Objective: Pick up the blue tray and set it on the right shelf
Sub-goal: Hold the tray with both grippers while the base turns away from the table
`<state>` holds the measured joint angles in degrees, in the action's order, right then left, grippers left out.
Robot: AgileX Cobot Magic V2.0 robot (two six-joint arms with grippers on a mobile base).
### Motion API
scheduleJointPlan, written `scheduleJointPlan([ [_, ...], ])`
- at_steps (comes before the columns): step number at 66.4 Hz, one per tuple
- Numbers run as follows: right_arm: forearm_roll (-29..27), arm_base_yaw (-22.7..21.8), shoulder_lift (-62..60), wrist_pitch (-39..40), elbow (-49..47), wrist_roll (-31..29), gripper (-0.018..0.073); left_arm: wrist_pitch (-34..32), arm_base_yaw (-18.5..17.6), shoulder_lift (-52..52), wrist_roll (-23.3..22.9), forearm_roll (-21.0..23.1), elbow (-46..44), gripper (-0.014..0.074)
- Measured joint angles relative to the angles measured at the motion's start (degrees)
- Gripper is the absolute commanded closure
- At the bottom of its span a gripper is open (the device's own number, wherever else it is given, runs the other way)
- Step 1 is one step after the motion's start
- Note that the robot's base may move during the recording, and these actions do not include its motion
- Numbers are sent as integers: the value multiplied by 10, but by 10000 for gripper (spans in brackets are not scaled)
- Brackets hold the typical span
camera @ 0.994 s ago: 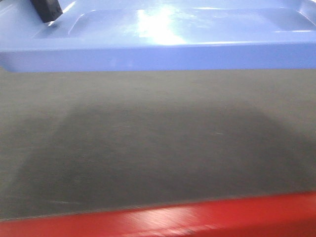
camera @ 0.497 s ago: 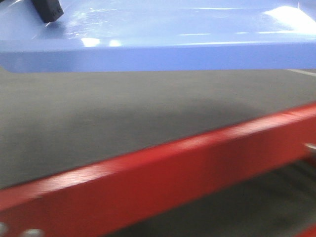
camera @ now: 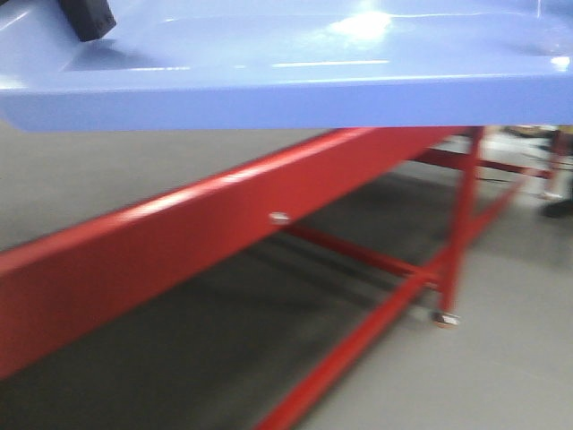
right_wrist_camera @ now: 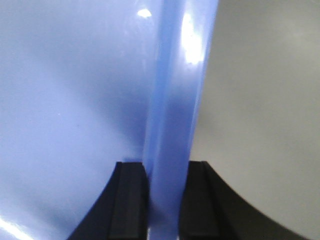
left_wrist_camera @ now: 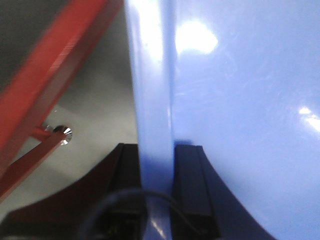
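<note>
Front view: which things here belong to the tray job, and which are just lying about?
Job: glossy light periwinkle-blue plastic tray; left gripper and right gripper, each shut on its rim. The right shelf is not in view.
Just there: red metal table frame; grey floor.

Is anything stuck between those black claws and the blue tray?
Nothing visible. The left gripper and the right gripper each clamp the rim of the blue tray directly. The shelf it must reach is not in view.
</note>
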<state>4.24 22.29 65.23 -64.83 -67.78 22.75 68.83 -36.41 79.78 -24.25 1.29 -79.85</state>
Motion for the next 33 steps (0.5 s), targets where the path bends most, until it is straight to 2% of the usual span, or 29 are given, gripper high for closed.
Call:
scheduleJointPlan([
  [33, 1, 0, 0, 0, 0, 0, 496, 0, 0, 0, 0, 1, 0, 645],
])
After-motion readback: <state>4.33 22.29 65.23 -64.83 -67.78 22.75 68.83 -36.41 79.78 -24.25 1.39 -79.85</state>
